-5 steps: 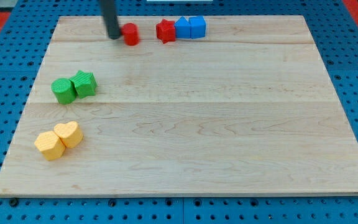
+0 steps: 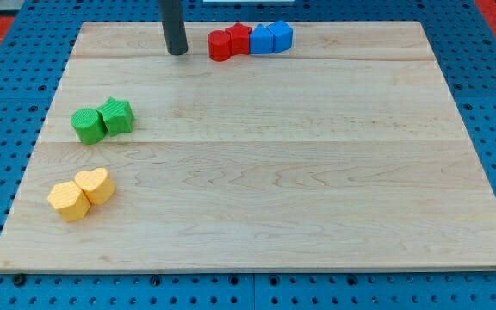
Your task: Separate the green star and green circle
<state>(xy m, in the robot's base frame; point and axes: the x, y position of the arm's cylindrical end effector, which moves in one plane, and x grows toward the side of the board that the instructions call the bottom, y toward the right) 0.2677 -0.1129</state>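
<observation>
My tip (image 2: 177, 52) sits near the board's (image 2: 317, 172) top edge, just left of a red block (image 2: 220, 46), apart from it. No fingers here, just a rod. Green star (image 2: 117, 115) and green circle (image 2: 87, 126) touch at the view's left, well below the tip. Red star (image 2: 238, 39) and two blue blocks (image 2: 270, 38) line up rightward; yellow heart (image 2: 96, 184) touches a yellow block (image 2: 68, 201).

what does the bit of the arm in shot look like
Only a straight, dark grey rod shows, round in section and plain: no markings, cables or joints visible. It enters from the view's top edge, so the rest of the arm is out of frame. My tip is blunt and as wide as the shaft.
</observation>
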